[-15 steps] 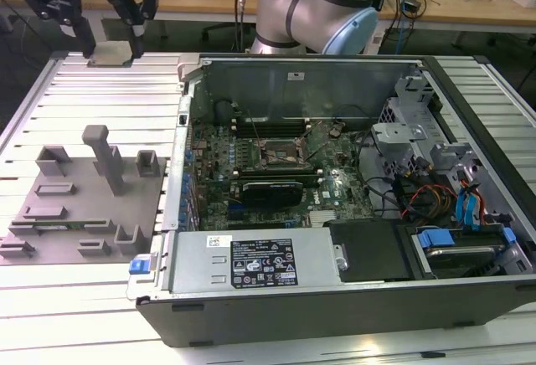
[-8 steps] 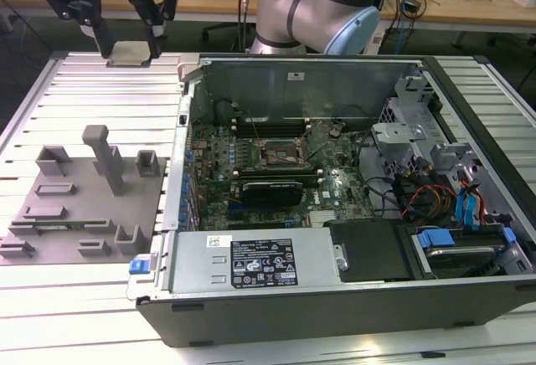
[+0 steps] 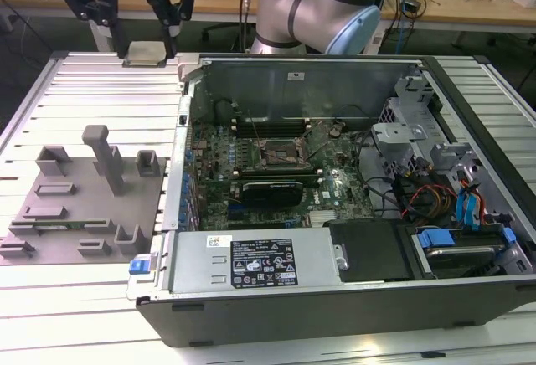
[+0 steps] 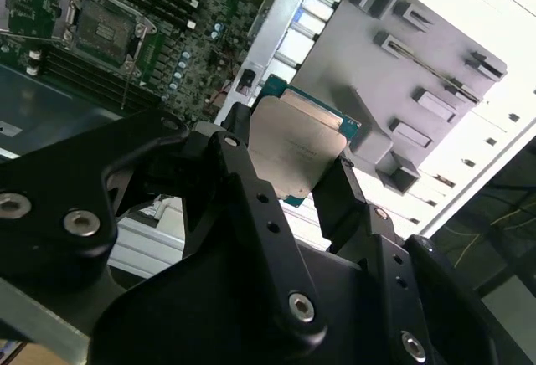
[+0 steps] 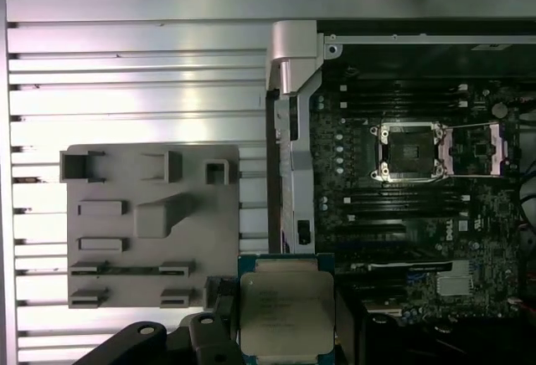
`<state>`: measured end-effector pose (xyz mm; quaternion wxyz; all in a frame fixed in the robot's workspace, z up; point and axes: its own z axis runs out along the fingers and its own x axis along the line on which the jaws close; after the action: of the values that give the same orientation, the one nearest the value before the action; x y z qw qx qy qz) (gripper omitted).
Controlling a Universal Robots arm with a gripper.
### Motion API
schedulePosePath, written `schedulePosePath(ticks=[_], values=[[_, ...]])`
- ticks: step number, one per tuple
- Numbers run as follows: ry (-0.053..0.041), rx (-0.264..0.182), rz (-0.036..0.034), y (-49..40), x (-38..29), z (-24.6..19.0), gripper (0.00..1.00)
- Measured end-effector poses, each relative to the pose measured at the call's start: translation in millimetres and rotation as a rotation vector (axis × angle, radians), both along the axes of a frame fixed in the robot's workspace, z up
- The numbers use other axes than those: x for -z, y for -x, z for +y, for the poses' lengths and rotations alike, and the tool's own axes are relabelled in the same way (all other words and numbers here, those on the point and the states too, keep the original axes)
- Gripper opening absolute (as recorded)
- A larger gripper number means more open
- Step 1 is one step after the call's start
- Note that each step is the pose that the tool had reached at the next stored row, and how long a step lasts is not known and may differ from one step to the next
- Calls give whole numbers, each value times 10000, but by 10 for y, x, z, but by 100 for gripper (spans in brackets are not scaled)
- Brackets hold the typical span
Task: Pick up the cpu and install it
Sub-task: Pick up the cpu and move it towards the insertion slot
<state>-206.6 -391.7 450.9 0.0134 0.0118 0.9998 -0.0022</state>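
At the exterior view's left, one grey plastic fixture plate (image 3: 79,206) with several raised blocks lies flat on the slatted metal worktop (image 3: 100,89). Beyond it the black gripper (image 3: 149,43) is closed on the one cpu (image 3: 144,53). In the second wrist view two fingers (image 4: 241,168) press on opposite edges of the square chip, and its silvery lid shows over a thin green rim. The lid carries some faint print, which I cannot read. The cpu hangs outside the computer, near the far corner of the fixture plate and well apart from the socket. To the right, one open desktop computer case (image 3: 335,319) lies on its side on the worktop. Behind it rises the silver and pale blue robot arm (image 3: 322,5). Inside the case sits one green motherboard (image 3: 335,189) with one cpu socket (image 3: 275,157). In the first wrist view the socket's metal frame is swung open to one side. Nearer the camera sits one silver power supply (image 3: 193,264), bearing a large dark label and a small white one, both with print. At the exterior view's right, inside the case, are coloured cables (image 3: 419,197) and a drive cage with blue plastic clips (image 3: 469,210).
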Motion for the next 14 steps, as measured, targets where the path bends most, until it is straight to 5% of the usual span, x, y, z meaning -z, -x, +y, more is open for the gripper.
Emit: schedulePosePath(ticks=[14], values=[[0, 1, 0, -273, 0, 0, 55]])
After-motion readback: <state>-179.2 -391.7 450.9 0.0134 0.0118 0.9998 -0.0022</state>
